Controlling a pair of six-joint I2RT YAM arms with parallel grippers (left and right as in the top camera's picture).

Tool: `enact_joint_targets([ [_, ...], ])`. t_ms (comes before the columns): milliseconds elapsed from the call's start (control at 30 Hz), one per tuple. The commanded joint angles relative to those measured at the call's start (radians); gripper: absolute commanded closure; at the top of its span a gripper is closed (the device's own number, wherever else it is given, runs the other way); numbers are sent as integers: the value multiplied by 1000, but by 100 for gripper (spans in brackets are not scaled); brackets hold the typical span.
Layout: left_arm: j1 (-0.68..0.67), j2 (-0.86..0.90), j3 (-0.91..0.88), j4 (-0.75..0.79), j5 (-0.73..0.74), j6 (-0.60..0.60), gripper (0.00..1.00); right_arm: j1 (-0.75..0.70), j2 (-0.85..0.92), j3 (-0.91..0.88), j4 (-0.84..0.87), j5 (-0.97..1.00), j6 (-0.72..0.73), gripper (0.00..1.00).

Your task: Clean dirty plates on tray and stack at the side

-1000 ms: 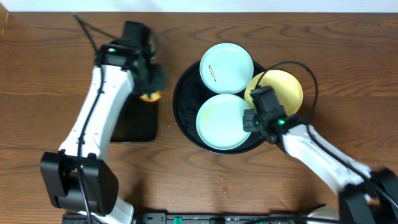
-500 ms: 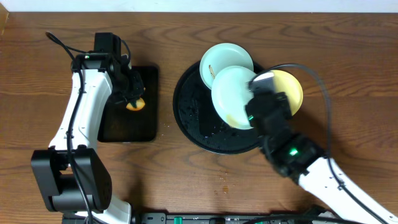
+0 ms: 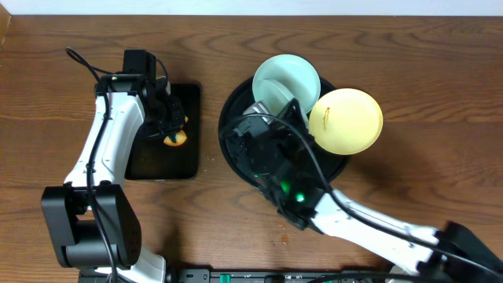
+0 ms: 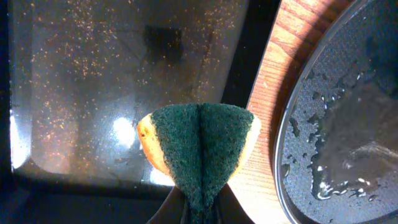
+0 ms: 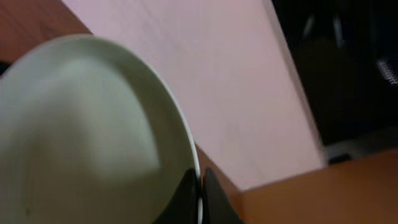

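Note:
The round black tray (image 3: 233,118) sits at the table's middle, wet in the left wrist view (image 4: 348,124). A mint plate (image 3: 287,72) lies at its back. The yellow plate (image 3: 346,120), with a small brown smear, rests on its right rim. My right gripper (image 5: 200,193) is shut on the rim of a second mint plate (image 5: 81,143), held tilted, high above the tray. In the overhead view that arm (image 3: 271,153) hides most of it. My left gripper (image 4: 200,208) is shut on a folded green-and-yellow sponge (image 4: 199,143), which also shows in the overhead view (image 3: 174,139).
A narrow black rectangular tray (image 3: 161,161) lies left of the round tray, under the sponge. It is glossy and speckled in the left wrist view (image 4: 93,93). Brown wood tabletop (image 3: 424,71) lies all around.
My right gripper has lifted the front mint plate off the round tray and tilted it upward. My left arm moved left over the rectangular tray with the sponge.

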Motion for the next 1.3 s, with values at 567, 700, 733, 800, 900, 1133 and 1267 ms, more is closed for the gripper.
enact_joint_targets([
  [567,2,-2,-10,68,547,148,93,11,25,9,79,202,80,99],
  [700,2,-3,-10,72,547,148,93,-11,-8,9,74,90,78,99],
  [733,2,-3,-10,72,547,148,93,-26,-16,9,69,28,76,99],
  [800,2,-5,-10,71,547,148,93,-57,-30,10,68,-50,96,99],
  [900,2,-15,-10,73,547,149,93,-95,-60,21,-55,-129,229,99],
  [1133,-6,-91,-10,116,557,149,93,-266,-141,72,-567,-733,755,99],
  [1267,-59,-144,-10,118,599,149,93,-362,-176,72,-594,-932,834,99],
])
